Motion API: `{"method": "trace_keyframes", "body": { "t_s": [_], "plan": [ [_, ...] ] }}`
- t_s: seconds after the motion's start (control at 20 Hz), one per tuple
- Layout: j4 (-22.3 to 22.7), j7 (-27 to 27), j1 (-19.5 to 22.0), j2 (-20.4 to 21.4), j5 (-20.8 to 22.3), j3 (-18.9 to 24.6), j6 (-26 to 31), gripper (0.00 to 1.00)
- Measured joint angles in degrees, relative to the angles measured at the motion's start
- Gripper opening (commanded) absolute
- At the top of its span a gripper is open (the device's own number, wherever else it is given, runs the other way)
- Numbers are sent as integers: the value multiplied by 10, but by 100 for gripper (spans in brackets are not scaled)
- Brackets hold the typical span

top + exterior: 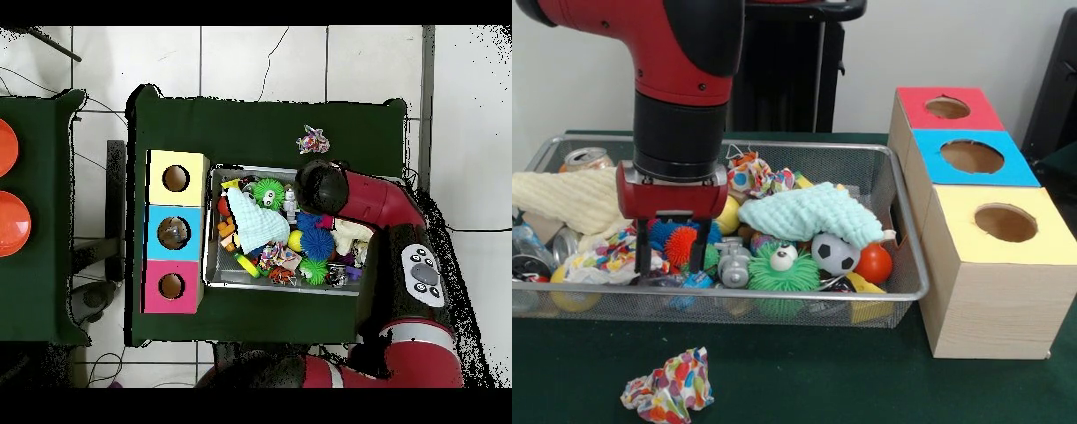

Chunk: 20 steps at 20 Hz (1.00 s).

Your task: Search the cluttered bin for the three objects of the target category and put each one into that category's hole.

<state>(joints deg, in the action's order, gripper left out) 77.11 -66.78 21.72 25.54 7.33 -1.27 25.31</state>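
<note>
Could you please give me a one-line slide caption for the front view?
Sawyer's open gripper reaches into the cluttered wire bin of toys and cloths, beside boxes topped red, blue and yellow.

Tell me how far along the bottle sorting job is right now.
Nothing looks sorted yet: the red-topped box's hole shows no bottle, though its inside is hidden. In hand: the gripper is down in the wire mesh bin, fingers apart among spiky rubber balls, gripping nothing visible. Left: a clear plastic bottle seems to lie at the bin's end; the others are not visible under the clutter.
</note>
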Motion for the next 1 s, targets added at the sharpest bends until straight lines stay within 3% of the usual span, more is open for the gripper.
{"method": "trace_keyframes", "body": {
  "t_s": [0.5, 1.0],
  "plan": [
    [-7, 0, 10, 0, -13, 0, 106, 100],
    [-7, 0, 11, 0, -14, 0, 115, 100]
  ]
}}
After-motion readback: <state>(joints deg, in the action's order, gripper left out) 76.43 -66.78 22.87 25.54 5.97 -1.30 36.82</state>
